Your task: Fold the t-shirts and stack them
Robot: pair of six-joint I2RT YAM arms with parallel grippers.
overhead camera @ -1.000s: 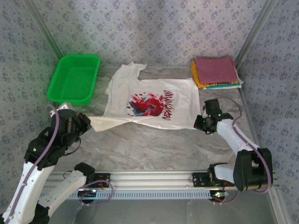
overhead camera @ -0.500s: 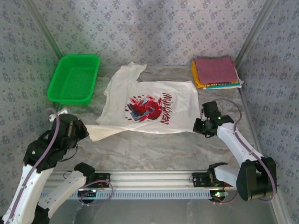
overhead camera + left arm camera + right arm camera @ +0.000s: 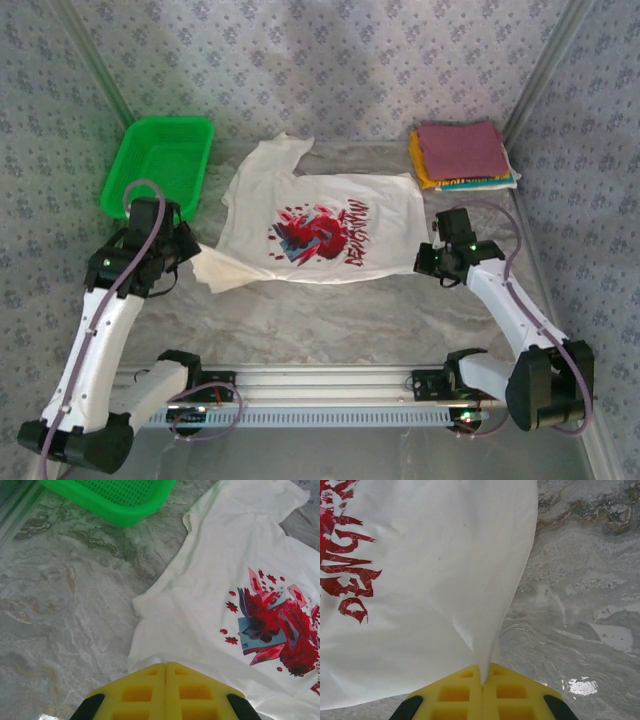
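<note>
White t-shirt (image 3: 320, 215) lies spread between the left fingers (image 3: 145, 692) and right fingers (image 3: 457, 692), each pair clamped on its hem.

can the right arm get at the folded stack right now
Probably not yet: the right gripper is shut on a corner of the white t-shirt. Bare table lies between it and the folded stack, so letting go should free it.

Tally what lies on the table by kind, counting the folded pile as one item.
white shirt: 1
folded pile: 1
green basket: 1
Total: 3
</note>
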